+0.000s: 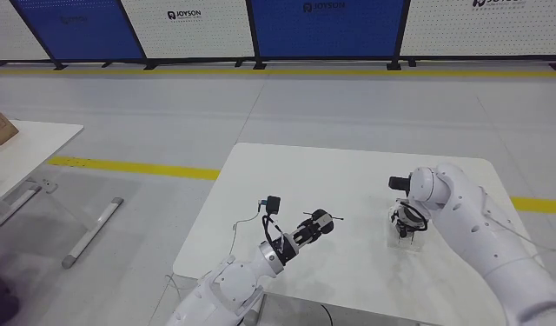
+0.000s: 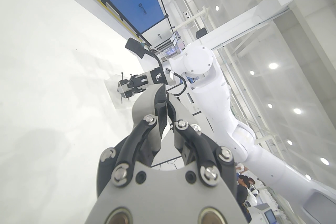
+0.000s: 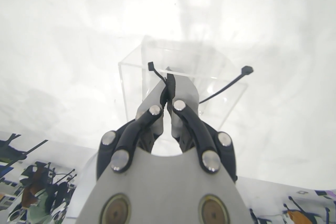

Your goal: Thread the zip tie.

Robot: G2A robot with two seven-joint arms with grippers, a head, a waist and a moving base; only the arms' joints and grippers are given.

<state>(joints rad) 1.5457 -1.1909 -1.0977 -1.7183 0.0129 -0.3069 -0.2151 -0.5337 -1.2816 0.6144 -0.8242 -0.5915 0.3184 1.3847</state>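
My right gripper (image 3: 168, 84) is shut on a black zip tie (image 3: 155, 70), whose head sticks out past the fingertips. It hangs over the open mouth of a clear plastic box (image 3: 131, 93). A second zip tie (image 3: 225, 86) leans inside that box, head above the rim. From above, this gripper (image 1: 404, 229) sits at the box (image 1: 408, 239) on the table's right side. My left gripper (image 1: 320, 222) is held over the table's front middle, shut on another thin black zip tie (image 1: 335, 217) that pokes out at both sides. Its pads (image 2: 163, 104) are pressed together.
The white table (image 1: 347, 178) is bare around both arms but for the clear box, with its front edge close to the left arm. A second white table (image 1: 35, 143) stands far left across the floor. Blue and white panels (image 1: 326, 13) line the back.
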